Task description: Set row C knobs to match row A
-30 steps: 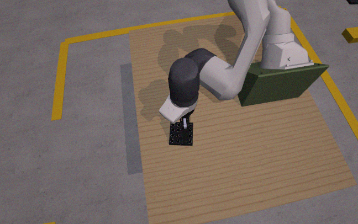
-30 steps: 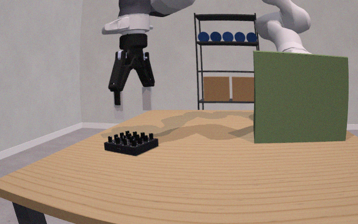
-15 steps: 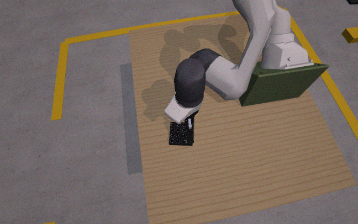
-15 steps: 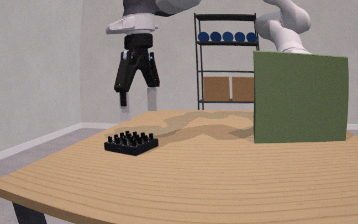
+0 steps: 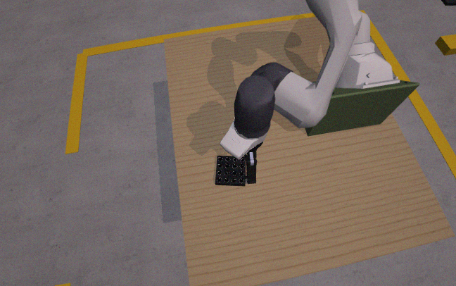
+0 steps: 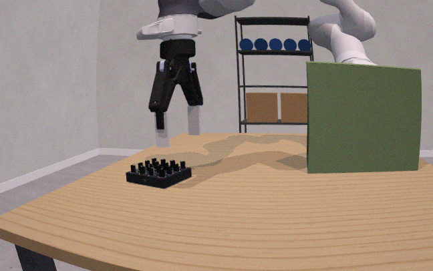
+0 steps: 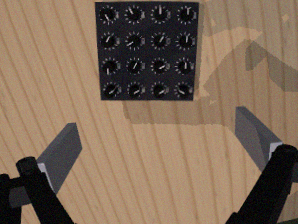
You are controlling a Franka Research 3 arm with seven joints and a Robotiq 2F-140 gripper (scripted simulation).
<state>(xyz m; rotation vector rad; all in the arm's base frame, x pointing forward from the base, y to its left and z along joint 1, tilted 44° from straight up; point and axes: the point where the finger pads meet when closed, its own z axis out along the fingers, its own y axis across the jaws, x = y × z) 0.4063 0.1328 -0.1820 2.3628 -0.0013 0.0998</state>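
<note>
The black knob box (image 5: 230, 170) stands on its feet on the wooden table, with a four-by-four grid of small black knobs with white lines. It shows low at the left in the exterior view (image 6: 158, 172) and in the upper middle of the wrist view (image 7: 149, 50). My gripper (image 6: 176, 131) hangs well above the table, above and slightly to one side of the box. Its fingers are spread wide and empty, with the fingertips apart on both sides in the wrist view. The knob directions vary from knob to knob.
A green block (image 6: 362, 117) at the arm's base stands at the table's right. A shelf rack (image 6: 273, 73) with blue discs and brown boxes stands behind the table. Yellow floor tape (image 5: 75, 102) borders the area.
</note>
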